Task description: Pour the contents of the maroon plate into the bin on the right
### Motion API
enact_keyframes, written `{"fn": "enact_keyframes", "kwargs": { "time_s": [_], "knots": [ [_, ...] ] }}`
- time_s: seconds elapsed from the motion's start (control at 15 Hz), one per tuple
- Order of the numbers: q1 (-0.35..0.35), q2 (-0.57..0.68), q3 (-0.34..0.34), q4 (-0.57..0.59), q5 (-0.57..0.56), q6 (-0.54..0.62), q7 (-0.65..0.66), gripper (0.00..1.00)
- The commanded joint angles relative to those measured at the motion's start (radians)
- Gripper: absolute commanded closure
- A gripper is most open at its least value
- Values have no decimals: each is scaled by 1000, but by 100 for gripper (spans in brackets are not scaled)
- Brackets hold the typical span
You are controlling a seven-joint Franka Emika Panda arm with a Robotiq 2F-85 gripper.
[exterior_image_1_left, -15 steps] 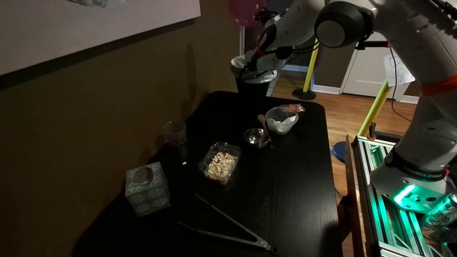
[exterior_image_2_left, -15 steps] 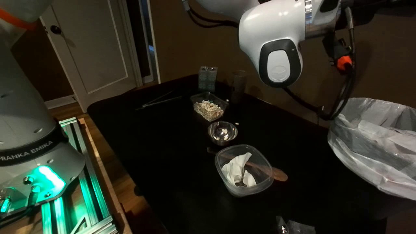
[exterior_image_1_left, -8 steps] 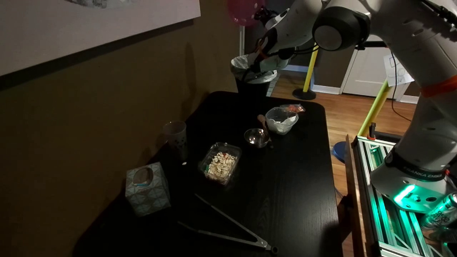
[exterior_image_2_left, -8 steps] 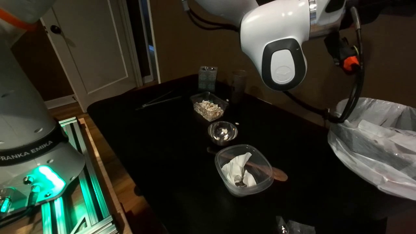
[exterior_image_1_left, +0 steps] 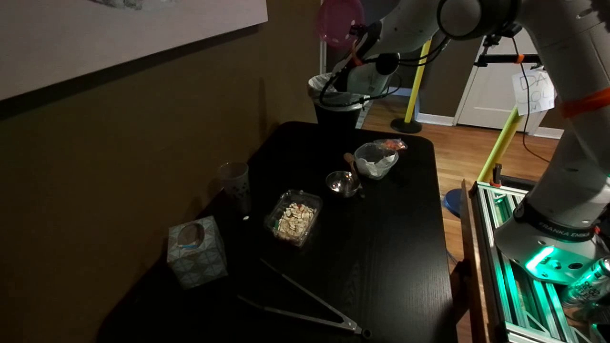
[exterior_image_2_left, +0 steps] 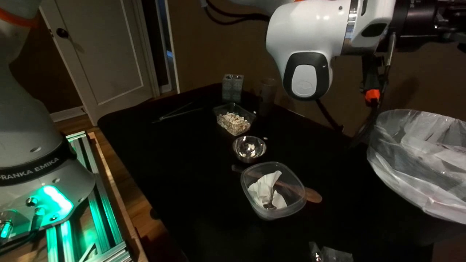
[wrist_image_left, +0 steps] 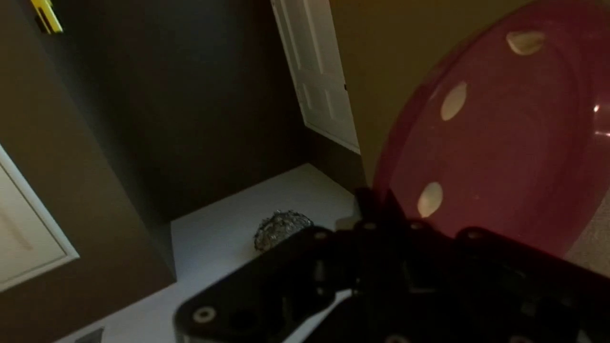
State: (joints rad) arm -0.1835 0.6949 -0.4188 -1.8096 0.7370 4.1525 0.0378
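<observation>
Exterior view shows "FRANKA EMIKA" base (exterior_image_1_left: pixel 555 245), pincer (exterior_image_1_left: pixel 354 31) gripping maroon plate (exterior_image_1_left: pixel 339 21).

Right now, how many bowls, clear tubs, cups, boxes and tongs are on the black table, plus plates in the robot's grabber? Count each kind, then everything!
Bowls: 1, shiny bowl
Clear tubs: 2, rectangular tub and rounded tub
Cups: 1, tall cup
Boxes: 1, patterned box
Tongs: 1 pair
Plates: 1, maroon plate in the gripper
Total: 7
</observation>
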Motion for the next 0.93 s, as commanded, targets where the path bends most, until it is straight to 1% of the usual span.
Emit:
{"fn": "enact_keyframes", "kwargs": {
  "time_s": [0.0, 0.2, 0.47, 0.87],
  "knots": [
    [-71, -127, 119, -77, 29, -112, -9, 99],
    [-93, -175, 156, -101, 67, -240, 1, 99],
    [-84, -254, 173, -159, 81, -421, 16, 99],
    [-46, -379, 184, -292, 21, -687, 36, 99]
  ]
}}
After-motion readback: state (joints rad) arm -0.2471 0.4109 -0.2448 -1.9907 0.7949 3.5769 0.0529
